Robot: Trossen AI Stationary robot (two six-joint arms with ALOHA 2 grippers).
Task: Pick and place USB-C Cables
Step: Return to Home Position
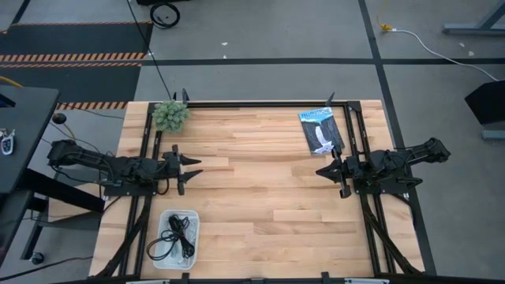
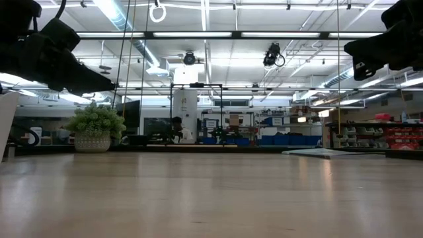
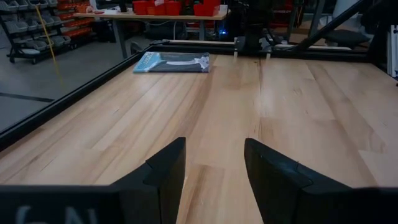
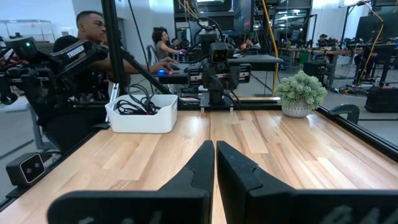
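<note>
Black USB-C cables (image 1: 175, 237) lie coiled in a white tray (image 1: 195, 215) near the table's near-left corner; the right wrist view shows them (image 4: 132, 106) heaped above the tray's wall (image 4: 143, 121). I cannot make out a white or pale blue-grey cable. My left gripper (image 1: 194, 168) hovers open over the left side of the table, its fingers pointing right (image 3: 214, 168). My right gripper (image 1: 319, 171) hovers shut over the right side, pointing left (image 4: 214, 155). Neither is near the tray.
A blue-and-white flat packet (image 1: 321, 130) lies near the far-right corner, also seen in the left wrist view (image 3: 173, 61). A small potted plant (image 1: 170, 116) stands at the far-left corner. Bare wood lies between the two grippers. People sit beyond the table's left side (image 4: 87, 37).
</note>
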